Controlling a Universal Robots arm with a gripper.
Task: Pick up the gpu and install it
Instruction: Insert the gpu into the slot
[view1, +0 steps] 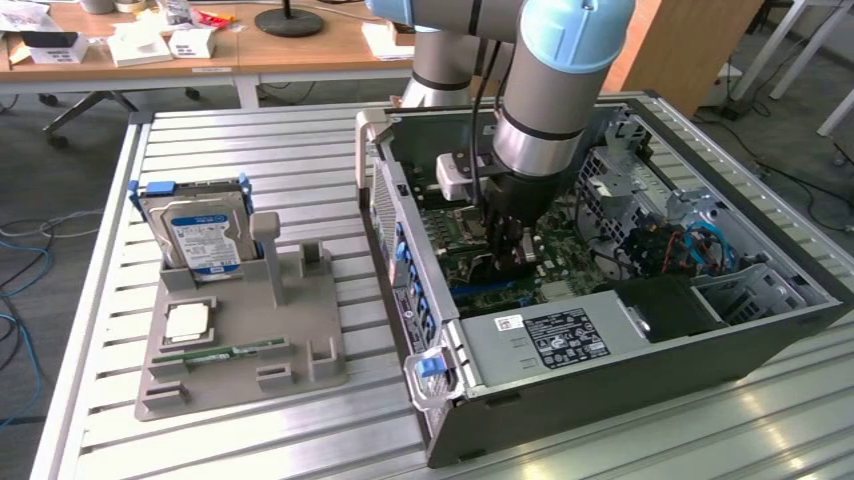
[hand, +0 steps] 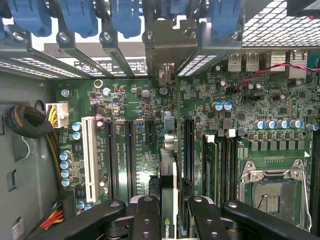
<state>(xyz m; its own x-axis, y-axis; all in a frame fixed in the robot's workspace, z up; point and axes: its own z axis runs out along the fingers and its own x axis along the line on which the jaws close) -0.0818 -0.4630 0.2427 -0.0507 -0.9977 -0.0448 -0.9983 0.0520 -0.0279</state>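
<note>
Table (view1: 240, 140): PC case (view1: 641, 385) contains gpu (hand: 168, 170), gripped by hand (hand: 167, 212).

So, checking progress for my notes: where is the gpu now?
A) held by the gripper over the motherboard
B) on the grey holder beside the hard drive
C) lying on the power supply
A: the gpu stands edge-on in the gripper, over the motherboard inside the case.

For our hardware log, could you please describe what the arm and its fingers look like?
The arm is a silver-grey tube with light-blue joint caps and a black cable running alongside it. The gripper is black; its fingers are black jointed bars with round pivot pins.
</note>
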